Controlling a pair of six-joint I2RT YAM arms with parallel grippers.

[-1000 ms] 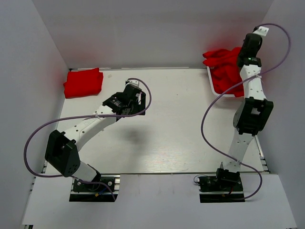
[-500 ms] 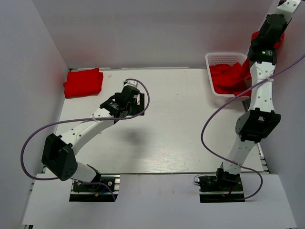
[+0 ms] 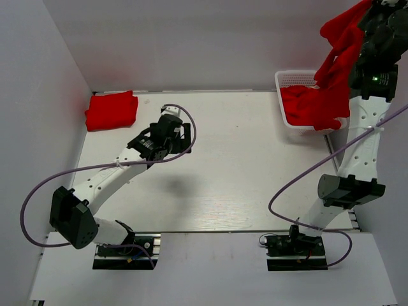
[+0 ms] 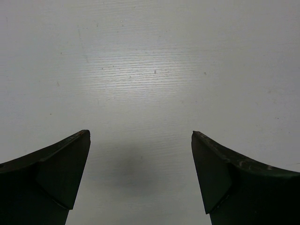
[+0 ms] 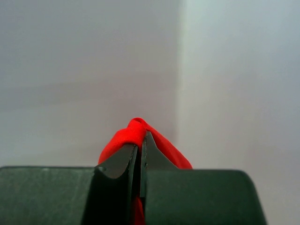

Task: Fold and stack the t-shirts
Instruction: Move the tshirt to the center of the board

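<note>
Right gripper (image 5: pixel 139 149): jaws pinched on lifted t-shirt (image 3: pixel 335 51), cloth trailing below it to basket (image 3: pixel 294 76) of t-shirts (image 3: pixel 301 105). Left gripper (image 4: pixel 140 135): jaws spread wide above table (image 4: pixel 150 56); folded t-shirt (image 3: pixel 111 109) well off to its left.

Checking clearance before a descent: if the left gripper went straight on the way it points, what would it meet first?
Likely the bare white table; the left gripper, open, has only that surface ahead. Its height above it is unclear.

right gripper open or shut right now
Shut on a red t-shirt. In the right wrist view the right gripper has its jaws closed, with a fold of the fabric pinched between them.
</note>
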